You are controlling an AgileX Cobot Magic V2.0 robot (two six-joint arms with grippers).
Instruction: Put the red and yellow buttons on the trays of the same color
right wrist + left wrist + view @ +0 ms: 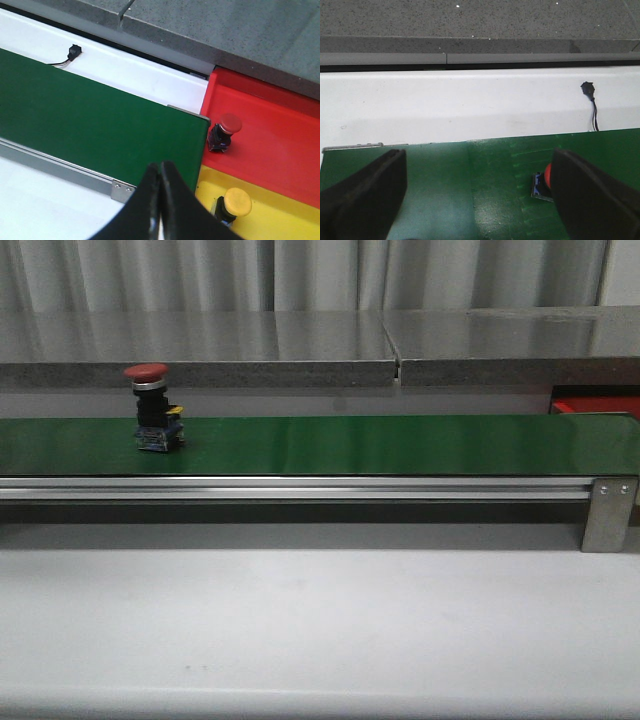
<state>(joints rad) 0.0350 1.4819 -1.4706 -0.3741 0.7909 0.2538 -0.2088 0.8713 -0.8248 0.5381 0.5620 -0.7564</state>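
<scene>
Red button [547,176] | on green belt [485,190] | beside open left hand's [480,200] finger [592,200]

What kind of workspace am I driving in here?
Likely a lab-style sorting cell: a green conveyor belt carrying a red button, with a red tray and yellow tray at its end.

Long green belt [400,445] (metal side rail [300,490]) before grey counter [200,340]
</scene>
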